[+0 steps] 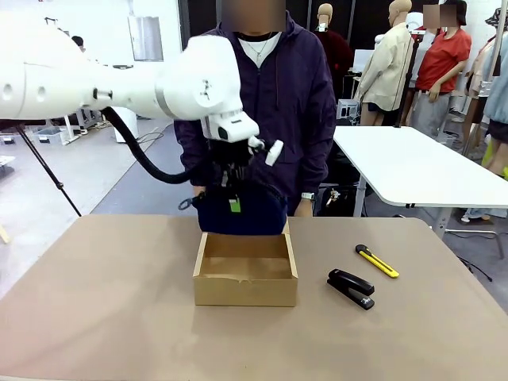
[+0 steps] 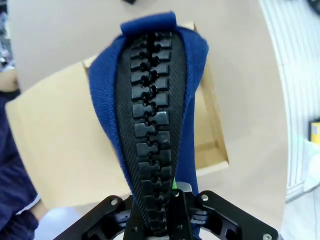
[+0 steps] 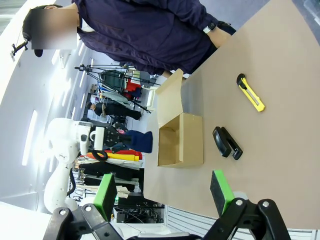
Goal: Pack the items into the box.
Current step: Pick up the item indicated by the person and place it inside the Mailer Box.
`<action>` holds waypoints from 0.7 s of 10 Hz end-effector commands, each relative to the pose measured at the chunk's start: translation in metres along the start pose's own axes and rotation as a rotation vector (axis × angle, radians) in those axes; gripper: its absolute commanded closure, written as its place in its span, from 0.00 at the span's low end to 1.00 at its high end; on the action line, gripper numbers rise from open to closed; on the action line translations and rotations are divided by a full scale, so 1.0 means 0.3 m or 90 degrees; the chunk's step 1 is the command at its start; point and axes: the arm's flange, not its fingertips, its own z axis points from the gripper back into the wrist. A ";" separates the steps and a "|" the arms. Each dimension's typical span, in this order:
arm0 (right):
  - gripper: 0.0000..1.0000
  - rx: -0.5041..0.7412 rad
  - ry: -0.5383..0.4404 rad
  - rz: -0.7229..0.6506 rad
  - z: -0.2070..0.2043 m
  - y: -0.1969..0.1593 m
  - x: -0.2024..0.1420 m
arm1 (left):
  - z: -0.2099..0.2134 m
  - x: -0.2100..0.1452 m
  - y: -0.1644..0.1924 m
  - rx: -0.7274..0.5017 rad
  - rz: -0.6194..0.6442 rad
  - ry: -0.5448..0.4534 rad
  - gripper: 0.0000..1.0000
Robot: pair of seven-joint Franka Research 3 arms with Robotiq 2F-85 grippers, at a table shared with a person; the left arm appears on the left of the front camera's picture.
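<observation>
Three items to pack: one is in the air, two lie on the worktop (image 1: 103,317).

Left end effector (image 1: 233,190) is clamped on the top edge of the navy pouch (image 1: 238,213), near the middle, with a finger on either side of the zip. The pouch hangs level over the far edge of the box (image 1: 246,279), at 12 o'clock of the opening and just in front of the person (image 1: 278,103). Judgement: gripping it near the middle keeps it hanging straight, so it can go down into the opening without catching a wall.

The box sits mid-worktop with its lid flap standing up on the person's side, which leaves the opening free. The part of its floor that shows is bare.

The stapler (image 1: 351,288) lies at 3 o'clock of the box, near it but apart. The utility knife (image 1: 376,260) lies at 2 o'clock, a little beyond the stapler and not touching it. Both are on the right arm's side, probably an easy reach for it.

Right end effector (image 3: 162,190) is open with its green pads spread and holds nothing. It sits well back from the box, with all the items ahead of it.
</observation>
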 end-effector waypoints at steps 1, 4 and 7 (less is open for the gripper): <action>0.00 0.018 -0.012 0.010 -0.005 0.005 0.009 | -0.075 0.000 -0.027 0.003 0.015 0.035 1.00; 0.00 0.018 -0.012 0.010 -0.005 0.005 0.009 | -0.278 0.041 0.023 -0.036 -0.012 0.083 1.00; 0.00 0.018 -0.012 0.010 -0.005 0.005 0.009 | -0.415 0.052 0.044 -0.054 -0.046 0.046 1.00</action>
